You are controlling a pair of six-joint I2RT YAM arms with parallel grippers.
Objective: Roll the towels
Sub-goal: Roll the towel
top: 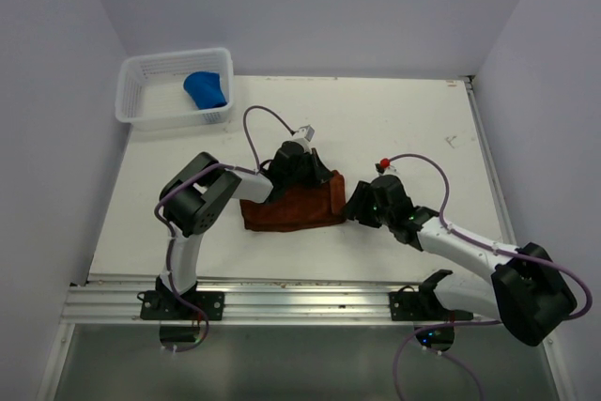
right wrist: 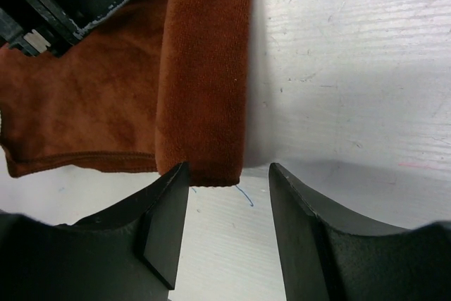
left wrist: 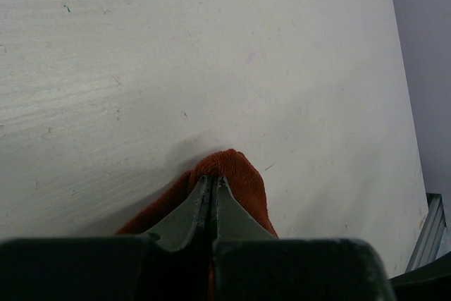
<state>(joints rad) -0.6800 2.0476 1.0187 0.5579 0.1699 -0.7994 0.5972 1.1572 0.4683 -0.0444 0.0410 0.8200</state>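
Risk first. The right gripper (right wrist: 229, 170) stands with its jaws partly apart and grips nothing. One finger just meets the near end of the rolled edge, so nothing pins that end. I judge it could slacken and fall open. If that finger nudges forward, it may shove the roll askew instead of turning it.

The left gripper (left wrist: 213, 180) is closed tight with a peak of cloth at its tips, which I read as a pinch. A pull from there could drag the whole cloth toward the basket (top: 141, 110) and undo the roll.

The rust-brown towel (top: 291, 206) lies flat on the table, well apart from the basket. It is rolled only along the end farthest from the basket; the nap is soft and the hem is stitched. The blue towel (top: 207, 89) sits bunched inside the basket.
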